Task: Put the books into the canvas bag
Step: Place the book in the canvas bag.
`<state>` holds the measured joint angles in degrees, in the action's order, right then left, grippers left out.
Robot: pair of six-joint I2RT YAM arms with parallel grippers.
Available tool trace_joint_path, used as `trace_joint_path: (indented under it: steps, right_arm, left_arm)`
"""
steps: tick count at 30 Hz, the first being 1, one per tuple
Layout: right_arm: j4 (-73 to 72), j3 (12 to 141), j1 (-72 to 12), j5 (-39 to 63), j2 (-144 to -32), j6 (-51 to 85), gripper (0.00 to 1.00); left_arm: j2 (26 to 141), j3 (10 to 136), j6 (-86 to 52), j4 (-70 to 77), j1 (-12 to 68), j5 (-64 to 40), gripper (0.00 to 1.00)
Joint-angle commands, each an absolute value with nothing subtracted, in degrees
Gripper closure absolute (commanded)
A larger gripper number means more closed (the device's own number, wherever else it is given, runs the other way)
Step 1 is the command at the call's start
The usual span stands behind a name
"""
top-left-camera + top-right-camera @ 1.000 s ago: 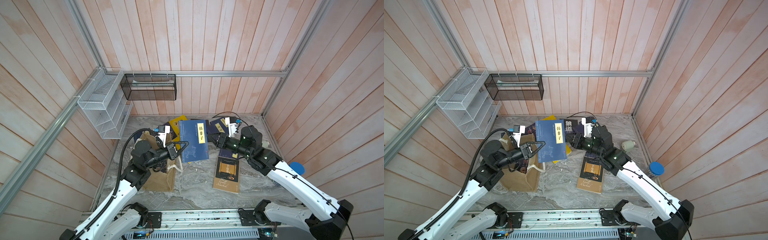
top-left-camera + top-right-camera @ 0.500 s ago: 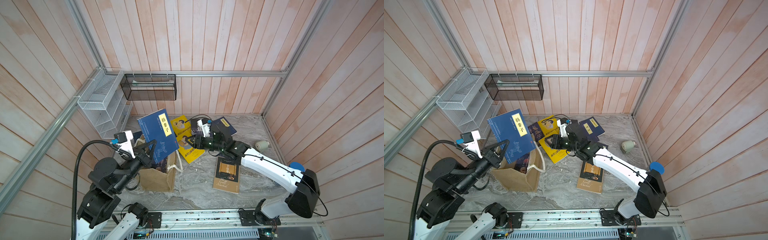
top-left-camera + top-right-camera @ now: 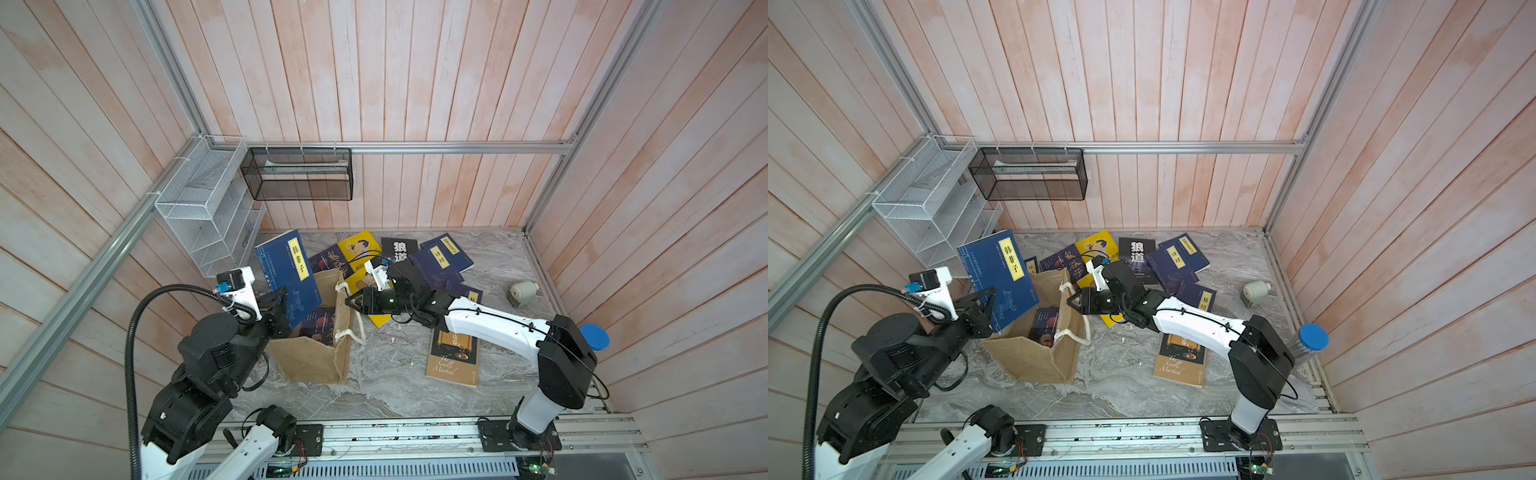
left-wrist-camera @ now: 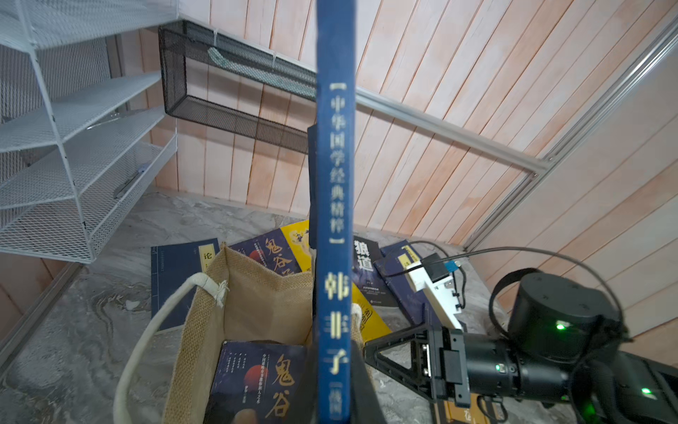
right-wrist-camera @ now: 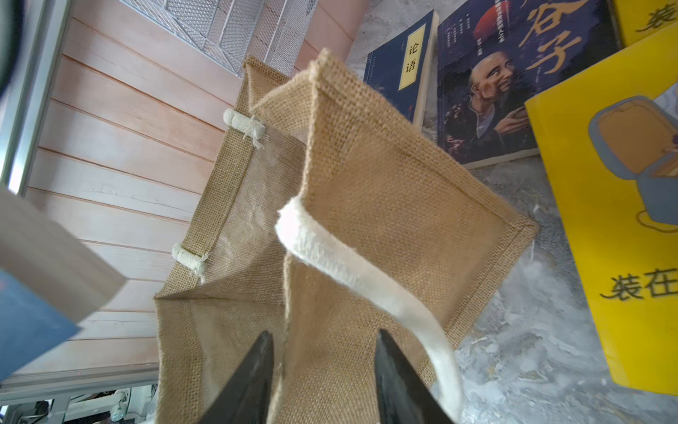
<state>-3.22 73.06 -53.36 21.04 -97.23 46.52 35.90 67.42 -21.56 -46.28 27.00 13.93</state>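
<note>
Currently my left gripper (image 3: 286,300) clamps the blue book (image 3: 291,272) upright over the bag (image 3: 309,361), standing near left, for a clean drop. My right gripper (image 3: 351,301), jaws parted, straddles its wall, presumably steadying.

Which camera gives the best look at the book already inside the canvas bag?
The left wrist view: the book in the bag shows close up, its cover lettering readable, though the held blue book hides one edge. Both top views show it small and dark inside the canvas bag. The right wrist view misses it.
</note>
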Motion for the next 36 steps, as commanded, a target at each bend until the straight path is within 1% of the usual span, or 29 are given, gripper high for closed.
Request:
trace_joint_path:
  steps: [1,8,11,18,22,25,26,36]
  right_arm:
    - [-5.8,75.0,-54.3,22.7,-97.9,47.1,0.54]
    - [-5.6,74.4,-54.4,23.1,-98.6,47.0,0.56]
    - [-6.0,74.9,-54.5,24.2,-99.8,47.4,0.59]
    - [-4.9,77.3,-55.7,23.6,-101.1,46.2,0.73]
    - [-3.6,76.6,-55.7,20.2,-99.4,44.8,0.90]
    - [-2.8,76.6,-55.6,18.4,-98.4,43.5,0.99]
    - [-2.7,76.6,-55.5,18.4,-98.4,43.3,1.00]
    - [-3.4,74.4,-54.4,16.8,-95.1,43.1,1.00]
  left_arm:
    - [40.4,68.4,-19.3,-49.0,26.7,13.7,1.00]
    - [47.4,68.9,-17.7,-55.9,26.8,11.3,1.00]
    - [48.2,69.0,-16.6,-57.5,26.8,11.2,1.00]
    - [47.5,68.9,-13.8,-60.1,26.8,9.2,1.00]
    - [48.5,67.8,-14.3,-62.5,26.8,9.2,1.00]
    - [49.4,67.3,-14.5,-62.0,26.7,7.6,1.00]
    - [49.9,67.2,-14.6,-62.1,26.7,7.6,1.00]
    - [57.3,65.3,-16.1,-61.2,26.4,0.0,1.00]
